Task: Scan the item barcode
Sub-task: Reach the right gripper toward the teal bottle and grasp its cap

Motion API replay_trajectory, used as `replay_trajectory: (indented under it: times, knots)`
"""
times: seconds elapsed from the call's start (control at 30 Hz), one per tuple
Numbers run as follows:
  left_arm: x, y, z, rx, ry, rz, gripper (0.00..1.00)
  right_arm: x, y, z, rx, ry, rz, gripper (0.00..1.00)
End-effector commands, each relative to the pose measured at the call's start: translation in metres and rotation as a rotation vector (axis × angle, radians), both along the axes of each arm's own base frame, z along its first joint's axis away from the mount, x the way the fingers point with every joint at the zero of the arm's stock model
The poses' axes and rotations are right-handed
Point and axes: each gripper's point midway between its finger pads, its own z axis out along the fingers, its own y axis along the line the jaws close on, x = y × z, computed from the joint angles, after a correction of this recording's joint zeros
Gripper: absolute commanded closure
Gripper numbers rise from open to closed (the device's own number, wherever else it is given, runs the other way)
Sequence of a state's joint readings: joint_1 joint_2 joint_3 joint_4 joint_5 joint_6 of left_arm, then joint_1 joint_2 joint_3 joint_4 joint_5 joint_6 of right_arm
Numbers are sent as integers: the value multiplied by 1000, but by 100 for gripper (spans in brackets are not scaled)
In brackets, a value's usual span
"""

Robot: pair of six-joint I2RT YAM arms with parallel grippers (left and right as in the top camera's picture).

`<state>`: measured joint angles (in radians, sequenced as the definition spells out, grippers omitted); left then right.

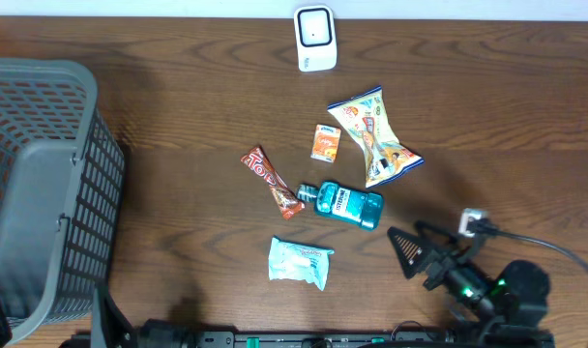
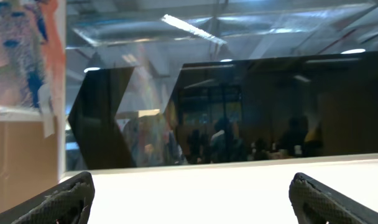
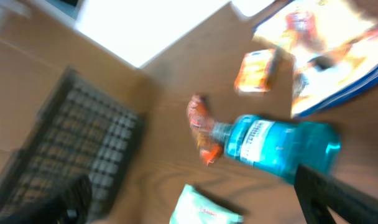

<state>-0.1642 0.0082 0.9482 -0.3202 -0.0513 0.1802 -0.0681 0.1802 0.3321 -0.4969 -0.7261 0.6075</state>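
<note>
Right claw (image 1: 422, 261), jaws spread and empty, hovers near the blue mouthwash bottle (image 1: 349, 205) lying mid-worktop (image 1: 178, 116); picking has not begun. Next, it must close on the bottle and show its barcode to the white scanner (image 1: 314, 38). Left claw (image 2: 192, 186) gapes empty too, facing away. No barcode is legible, and the right wrist view is blurred.

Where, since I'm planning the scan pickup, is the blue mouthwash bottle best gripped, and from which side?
Across the wide body of the mouthwash bottle, coming down from above: it lies flat, long axis left-right, teal cap by the candy bar. The right arm's fingers are nearest and open.
</note>
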Motion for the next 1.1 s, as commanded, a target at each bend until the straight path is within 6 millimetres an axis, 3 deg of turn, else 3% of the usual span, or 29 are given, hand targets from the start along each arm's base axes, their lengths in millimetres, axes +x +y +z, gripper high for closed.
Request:
replay_trajectory:
  times: [0.0, 0.17, 0.3, 0.53, 0.67, 0.83, 1.0, 1.07]
  knots:
    - [12, 6, -13, -50, 40, 22, 0, 18, -30, 39, -294, -127, -118, 1]
    - [48, 0, -50, -35, 149, 24, 0, 39, -35, 66, -446, -75, -59, 1]
    - [73, -4, -82, -28, 238, 22, 0, 57, -31, 60, -552, 19, 7, 1]
    - [108, -10, -139, -4, 381, 27, 0, 83, 26, 33, -808, 93, 168, 1]
    - [118, -11, -162, 6, 434, 29, 0, 89, 66, -3, -1087, 102, 224, 1]
    - [121, -12, -166, 7, 444, 29, 0, 92, 108, -60, -1366, 81, 248, 1]
    - [121, -12, -167, 7, 445, 29, 0, 103, 131, -114, -1553, 49, 231, 1]
    - [121, -12, -167, 7, 445, 29, 0, 105, 139, -125, -1564, 50, 242, 1]
